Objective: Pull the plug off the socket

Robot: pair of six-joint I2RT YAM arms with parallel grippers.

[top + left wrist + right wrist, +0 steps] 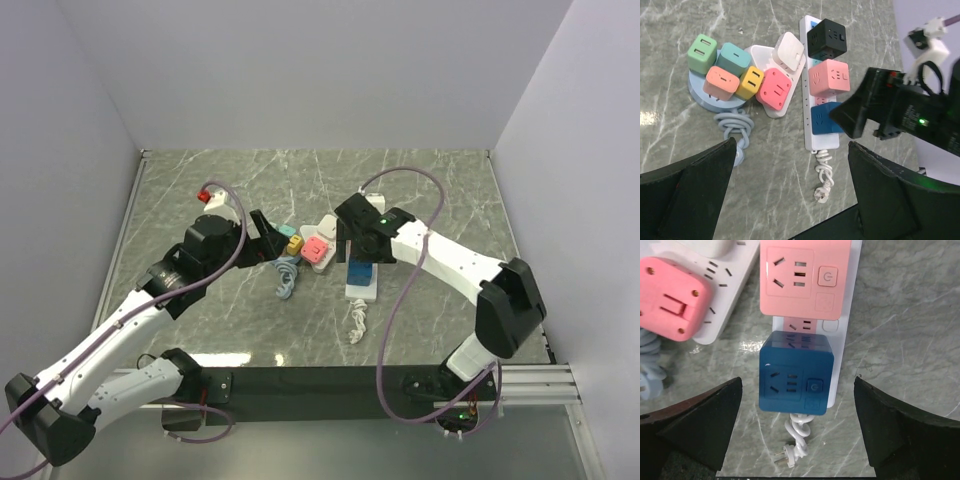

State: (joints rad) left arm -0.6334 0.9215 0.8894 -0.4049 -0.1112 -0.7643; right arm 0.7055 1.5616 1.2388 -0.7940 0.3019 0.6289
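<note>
From above, the blue cube plug (360, 272) sits in the white power strip (364, 292) on the bench (450, 195). Left wrist: left gripper (790, 192) spread wide near the round plug hub. Right wrist: right gripper (797, 407) gaping wide over the plug.

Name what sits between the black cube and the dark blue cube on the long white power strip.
A light pink cube, plugged into the strip between the black cube and blue cube; the left wrist view shows it.

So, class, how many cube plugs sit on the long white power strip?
3: the black cube at the end away from the cord, the pink cube in the middle, the blue cube nearest the cord. None looks hidden.
</note>
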